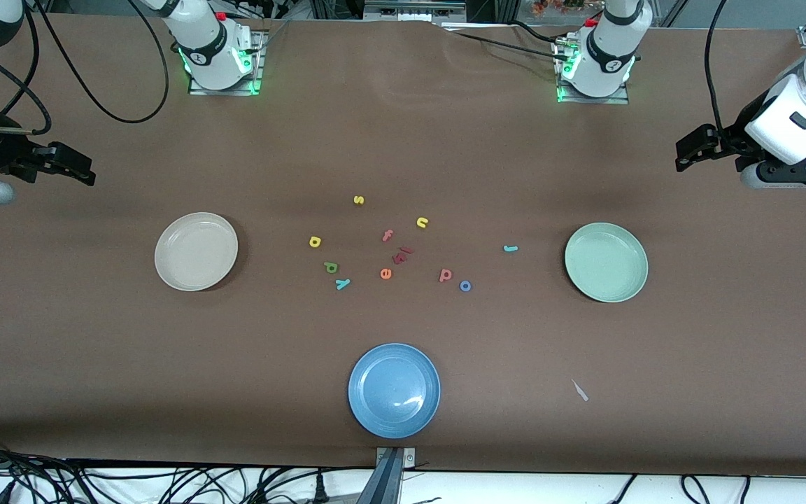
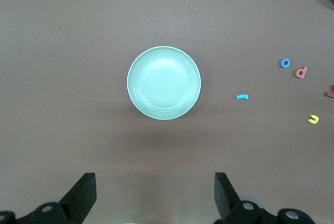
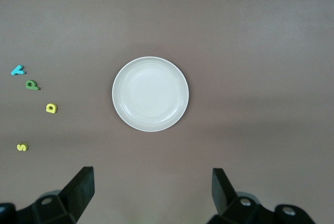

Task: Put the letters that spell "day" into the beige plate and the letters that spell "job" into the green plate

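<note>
Both plates sit bare: the beige plate (image 1: 196, 251) toward the right arm's end of the worktop (image 1: 403, 140), the green plate (image 1: 606, 262) toward the left arm's. Between them lie the green d (image 1: 331, 267), yellow a (image 1: 315, 241), teal y (image 1: 342, 283), teal j (image 1: 510, 248), blue o (image 1: 465, 285) and what looks like the salmon b (image 1: 446, 275). The left gripper (image 2: 155, 192) and right gripper (image 3: 152, 190) hang wide open, holding nothing.

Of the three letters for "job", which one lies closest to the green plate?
The teal j. It lies alone, closest to the green plate, while the salmon b and blue o sit together closer to the table's middle.
</note>
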Robot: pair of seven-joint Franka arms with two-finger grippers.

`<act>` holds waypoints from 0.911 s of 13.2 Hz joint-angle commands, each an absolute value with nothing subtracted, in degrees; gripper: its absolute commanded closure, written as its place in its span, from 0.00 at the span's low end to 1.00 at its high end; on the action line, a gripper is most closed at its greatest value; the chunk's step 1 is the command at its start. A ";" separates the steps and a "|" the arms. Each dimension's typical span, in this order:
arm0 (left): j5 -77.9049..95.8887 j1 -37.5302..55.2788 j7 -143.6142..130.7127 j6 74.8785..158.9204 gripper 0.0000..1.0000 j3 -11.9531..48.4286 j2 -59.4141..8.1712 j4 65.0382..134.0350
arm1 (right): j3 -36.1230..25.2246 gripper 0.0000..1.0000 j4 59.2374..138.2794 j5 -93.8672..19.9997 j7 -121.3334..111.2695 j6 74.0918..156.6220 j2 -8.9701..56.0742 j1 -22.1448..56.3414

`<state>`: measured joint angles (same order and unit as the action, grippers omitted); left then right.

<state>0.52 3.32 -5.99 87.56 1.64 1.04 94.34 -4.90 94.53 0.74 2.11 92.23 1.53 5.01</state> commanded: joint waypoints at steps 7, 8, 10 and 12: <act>-0.78 3.25 0.26 87.19 0.00 1.49 0.26 92.55 | -4.92 0.00 95.19 0.79 2.02 92.72 0.88 4.83; -0.96 3.34 0.44 87.36 0.00 1.49 0.26 92.55 | -4.92 0.00 95.19 0.79 2.02 92.72 0.88 4.83; -0.79 3.34 0.35 87.28 0.00 1.41 0.26 92.55 | -4.92 0.00 95.10 0.79 2.02 92.72 0.88 4.83; -0.79 3.34 -0.09 87.19 0.00 1.49 0.26 92.55 | -4.92 0.00 95.19 0.79 2.02 92.72 0.79 4.83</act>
<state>0.14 3.24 -1.03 87.71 1.57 1.02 94.16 -4.90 94.53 0.74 2.11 92.23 1.55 5.01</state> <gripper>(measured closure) 0.000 0.000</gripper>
